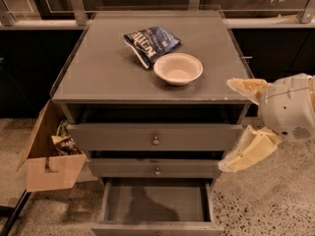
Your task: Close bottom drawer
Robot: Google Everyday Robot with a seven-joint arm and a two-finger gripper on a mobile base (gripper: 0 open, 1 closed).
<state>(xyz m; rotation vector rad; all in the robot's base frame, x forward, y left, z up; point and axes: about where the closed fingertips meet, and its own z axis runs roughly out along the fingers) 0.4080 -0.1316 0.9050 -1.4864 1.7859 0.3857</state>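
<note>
The grey-brown cabinet (98, 77) has three drawers. The bottom drawer (153, 205) is pulled far out toward me; its inside is bare and shadowed. Its front panel (157, 228) sits at the picture's lower edge and the top of its knob just shows. My gripper (225, 126) is at the right, beside the cabinet's right front corner, at the height of the top and middle drawers. Its two cream fingers (246, 154) are spread wide apart and hold nothing. It touches nothing that I can see.
The top drawer (123, 137) and middle drawer (123, 168) stick out slightly. A white bowl (177, 68) and a dark chip bag (150, 42) lie on the cabinet top. An open cardboard box (49, 171) with snack packs stands left of the cabinet on speckled floor.
</note>
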